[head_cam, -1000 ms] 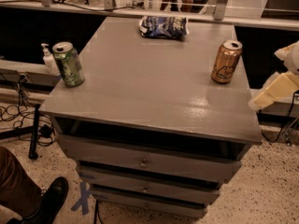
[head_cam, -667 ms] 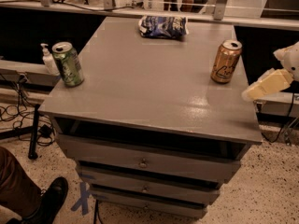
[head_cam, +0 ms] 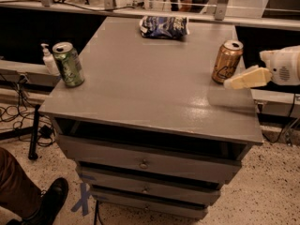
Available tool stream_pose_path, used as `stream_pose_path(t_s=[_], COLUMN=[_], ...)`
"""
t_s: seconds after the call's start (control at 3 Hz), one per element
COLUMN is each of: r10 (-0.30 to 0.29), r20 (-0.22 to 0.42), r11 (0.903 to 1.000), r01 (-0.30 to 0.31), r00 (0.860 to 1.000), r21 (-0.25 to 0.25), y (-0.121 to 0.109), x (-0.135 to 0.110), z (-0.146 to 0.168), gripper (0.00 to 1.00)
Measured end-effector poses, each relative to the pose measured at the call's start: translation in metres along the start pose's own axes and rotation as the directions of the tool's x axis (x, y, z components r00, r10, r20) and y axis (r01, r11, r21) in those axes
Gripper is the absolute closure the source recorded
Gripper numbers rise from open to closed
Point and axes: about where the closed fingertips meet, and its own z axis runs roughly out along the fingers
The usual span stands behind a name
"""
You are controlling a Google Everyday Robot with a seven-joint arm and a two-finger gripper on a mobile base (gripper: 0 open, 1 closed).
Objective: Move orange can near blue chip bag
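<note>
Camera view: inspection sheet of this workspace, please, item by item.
Surface: grey cabinet top, drawers below.
Job's things: orange can upright near the right edge; blue chip bag lying at the far edge, well apart from it.
Clutter: green can upright at the left edge; white pump bottle beyond it, off the cabinet.
Grippers: pincer at the right, low beside the orange can; contact unclear.
Cables: dark cables on the floor, left.
Surroundings: speckled floor, blue tape mark, a person's shoe lower left.

cream end effector [head_cam: 241, 78] just beside dark-lettered orange can [head_cam: 227, 61]; white-patched blue chip bag [head_cam: 164, 26]; green can [head_cam: 69, 64]
</note>
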Motion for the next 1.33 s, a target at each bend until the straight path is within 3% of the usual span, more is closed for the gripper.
stream_pose_path(t_s=[0.33,0.67,1.0,1.33], r10=[0.009,0.001,0.0,-0.011], r20=[0.151,0.253,0.313,0.323], r11=[0.9998,0.9988,0.9977,0.9979], r01=[-0.006,0.011,0.021,0.031], r00=[0.989,0.968,0.95,0.946], r21=[-0.021,-0.047,-0.064,-0.058], y=[0.002,0.01,0.018,0.017], x=[-0.017,-0.034,-0.047,-0.047], z=[0.025,0.049,0.065,0.066], gripper=[0.0,0.0,0.18,0.41])
